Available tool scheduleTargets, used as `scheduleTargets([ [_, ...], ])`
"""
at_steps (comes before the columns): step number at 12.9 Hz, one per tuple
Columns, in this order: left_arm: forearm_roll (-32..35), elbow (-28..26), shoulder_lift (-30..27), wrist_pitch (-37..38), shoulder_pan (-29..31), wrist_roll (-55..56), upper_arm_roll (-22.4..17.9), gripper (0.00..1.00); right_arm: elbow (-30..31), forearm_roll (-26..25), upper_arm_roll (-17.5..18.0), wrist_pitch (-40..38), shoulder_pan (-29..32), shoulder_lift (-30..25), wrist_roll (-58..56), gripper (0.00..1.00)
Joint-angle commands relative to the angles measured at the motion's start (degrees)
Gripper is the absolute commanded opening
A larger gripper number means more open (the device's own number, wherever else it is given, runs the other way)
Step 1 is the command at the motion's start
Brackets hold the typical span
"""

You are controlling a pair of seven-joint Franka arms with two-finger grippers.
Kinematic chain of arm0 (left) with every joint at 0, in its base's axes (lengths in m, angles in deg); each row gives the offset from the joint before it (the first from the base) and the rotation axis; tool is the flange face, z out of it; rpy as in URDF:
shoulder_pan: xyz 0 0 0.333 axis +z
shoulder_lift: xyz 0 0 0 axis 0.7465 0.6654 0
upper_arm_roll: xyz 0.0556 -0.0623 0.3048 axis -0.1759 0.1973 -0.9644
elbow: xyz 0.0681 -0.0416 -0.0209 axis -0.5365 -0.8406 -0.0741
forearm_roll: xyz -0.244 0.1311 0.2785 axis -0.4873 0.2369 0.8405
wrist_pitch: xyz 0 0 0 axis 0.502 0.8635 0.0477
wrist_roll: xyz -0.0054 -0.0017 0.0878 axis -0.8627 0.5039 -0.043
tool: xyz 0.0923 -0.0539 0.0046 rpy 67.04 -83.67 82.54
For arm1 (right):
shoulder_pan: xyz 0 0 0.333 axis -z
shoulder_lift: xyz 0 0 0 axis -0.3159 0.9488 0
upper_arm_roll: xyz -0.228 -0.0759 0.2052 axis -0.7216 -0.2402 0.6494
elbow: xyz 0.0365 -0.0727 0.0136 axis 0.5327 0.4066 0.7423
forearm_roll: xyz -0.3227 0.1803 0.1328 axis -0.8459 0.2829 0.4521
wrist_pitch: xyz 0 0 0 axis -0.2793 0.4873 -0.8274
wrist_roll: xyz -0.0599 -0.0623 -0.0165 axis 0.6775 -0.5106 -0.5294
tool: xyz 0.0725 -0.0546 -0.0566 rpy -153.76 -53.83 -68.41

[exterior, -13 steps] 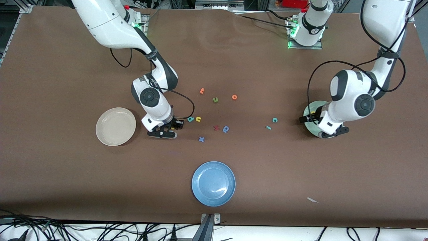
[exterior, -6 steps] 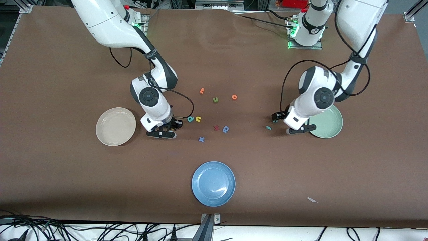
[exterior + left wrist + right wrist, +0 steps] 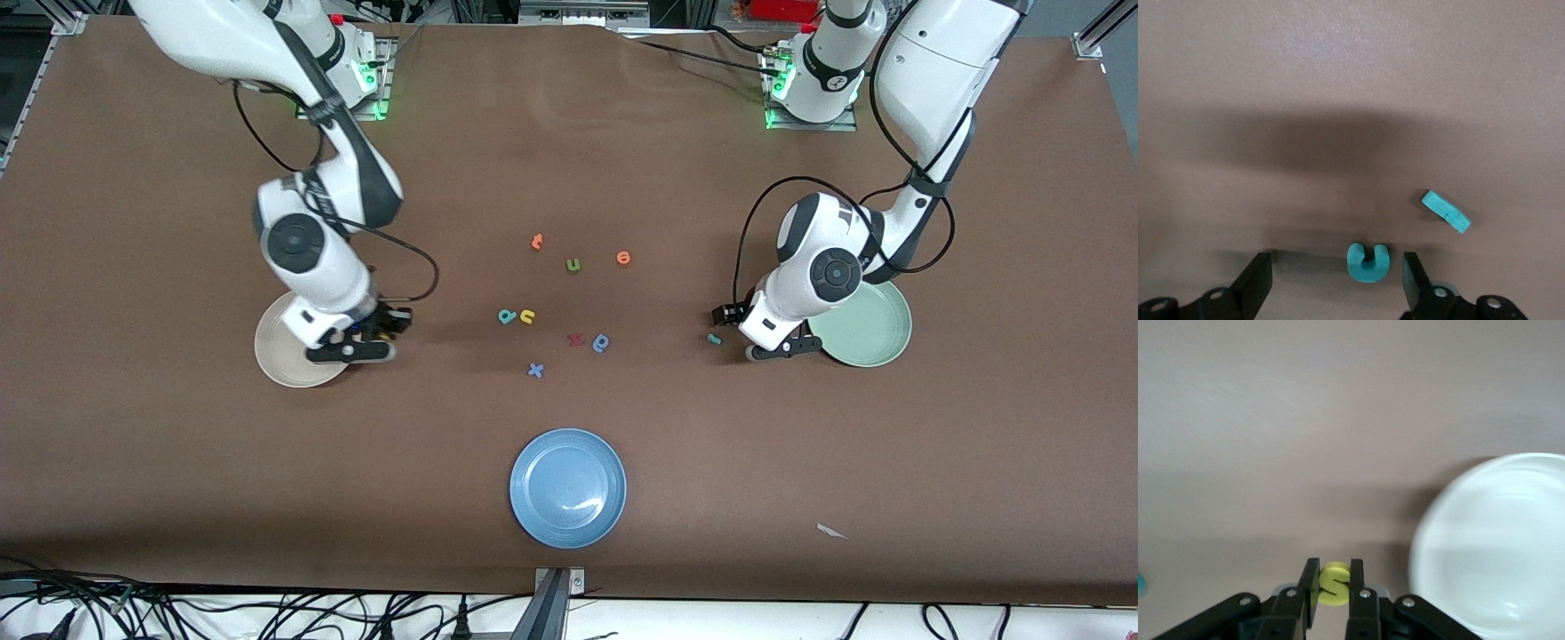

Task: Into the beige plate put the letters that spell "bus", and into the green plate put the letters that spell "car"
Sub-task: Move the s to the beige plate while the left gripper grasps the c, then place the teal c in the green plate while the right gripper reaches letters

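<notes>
My right gripper (image 3: 1335,581) is shut on the yellow s (image 3: 1335,584) and hangs just beside the rim of the beige plate (image 3: 1498,547), on the side toward the middle of the table (image 3: 391,324). Down at the table, my left gripper (image 3: 1337,273) stands open with the teal c (image 3: 1367,261) lying between its fingers, closer to one of them. The thin teal r (image 3: 1446,211) lies a little apart from it. The green plate (image 3: 876,331) sits beside the left gripper (image 3: 727,315). The teal b (image 3: 507,316) and yellow u (image 3: 527,316) lie together mid-table.
Loose letters lie mid-table: two orange ones (image 3: 537,241) (image 3: 623,258), an olive u (image 3: 573,264), a red one (image 3: 575,339), a blue round one (image 3: 602,342) and a blue x (image 3: 535,370). The blue plate (image 3: 568,487) sits nearest the front camera.
The right arm closed on the yellow s beside the b and u and carried it toward the beige plate. The left arm swung from over the green plate to the teal c.
</notes>
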Motion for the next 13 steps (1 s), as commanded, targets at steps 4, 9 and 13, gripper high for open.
scheduleTargets([
  [4,1.8,0.6,0.6,-0.3,-0.9,3.7,0.1,0.56,8.1,-0.6,0.8,-3.3,11.7,-7.3,-19.7,0.04],
  [9,1.8,1.4,1.2,-0.3,-1.0,5.2,0.1,0.38,11.6,-0.6,0.8,3.5,14.4,-5.1,-20.8,0.68],
  [13,1.9,2.2,1.4,-0.3,-0.9,5.3,0.0,0.34,11.5,0.0,1.2,3.5,14.4,-5.3,-19.9,0.78],
])
